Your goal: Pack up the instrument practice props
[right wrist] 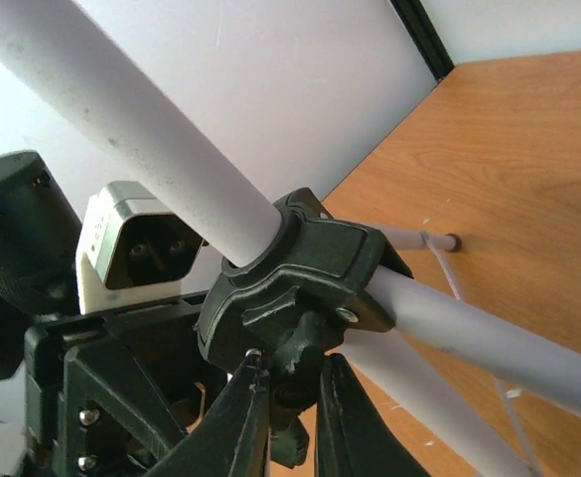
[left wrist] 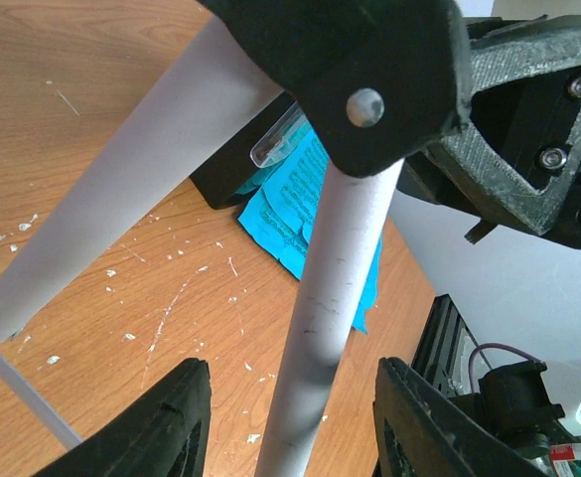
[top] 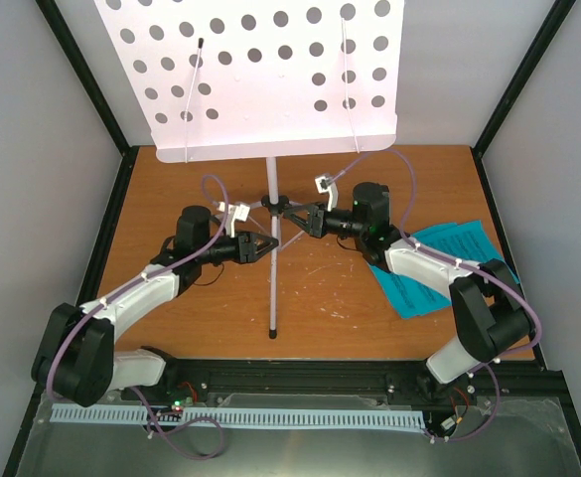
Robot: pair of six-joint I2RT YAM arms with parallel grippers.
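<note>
Tall white music stand (top: pixel 250 70) stands upright mid-table, tripod spread. Right gripper (right wrist: pixel 292 386) is clamped on the hub knob (right wrist: pixel 297 360) beneath the black collar (right wrist: pixel 290 288). Left gripper (left wrist: pixel 290 422) straddles one leg (left wrist: pixel 342 263), jaws apart. Steadying the hub while folding the legs slowly looks wisest. Scratched wooden table (top: pixel 350 313), pale walls (top: pixel 32 199). Cyan pages (top: pixel 454 248) lie to the right, partly under the right arm.
</note>
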